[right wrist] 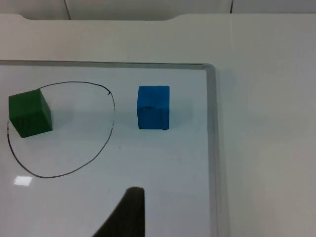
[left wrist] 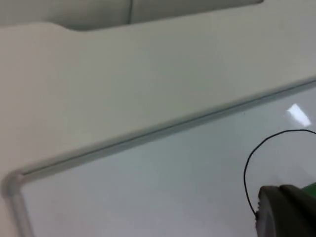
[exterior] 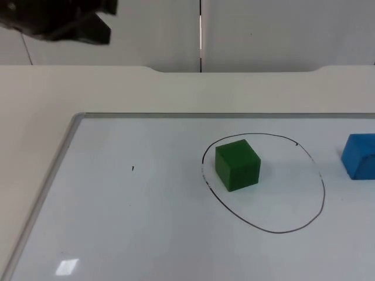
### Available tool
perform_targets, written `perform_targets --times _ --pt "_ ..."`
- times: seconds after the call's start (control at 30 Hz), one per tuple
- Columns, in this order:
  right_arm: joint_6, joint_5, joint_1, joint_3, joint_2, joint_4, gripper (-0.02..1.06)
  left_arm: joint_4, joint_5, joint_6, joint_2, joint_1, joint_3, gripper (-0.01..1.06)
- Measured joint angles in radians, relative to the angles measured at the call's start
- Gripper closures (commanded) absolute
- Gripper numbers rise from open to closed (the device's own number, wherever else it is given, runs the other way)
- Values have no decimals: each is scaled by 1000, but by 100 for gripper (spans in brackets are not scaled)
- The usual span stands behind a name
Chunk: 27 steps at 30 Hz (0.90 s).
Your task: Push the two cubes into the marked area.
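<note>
Two cubes, one drawn ring

Green cube [exterior: 237,164] inside the ring [exterior: 263,182] at ten o'clock; blue cube [exterior: 360,156] outside at three o'clock. Grippers' opening: left shut, right cannot tell.

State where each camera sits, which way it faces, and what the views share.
Top view: fixed above, looking down and forward; left gripper moves over the table's far left.
Left wrist view: on the left arm, facing the whiteboard corner; black fingertip.
Right wrist view: on the right arm, facing the blue cube; black fingertip.
Shared: green cube in the drawn ring.
</note>
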Motion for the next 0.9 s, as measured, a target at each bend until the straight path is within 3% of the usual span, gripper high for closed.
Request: perform_targets --times 0.3,0.9 --pt "0 0 0 0 0 0 -1 229 29 -203 -209 4 0 105" --pt "0 0 0 0 0 0 -1 395 107 -352 -488 4 21 105"
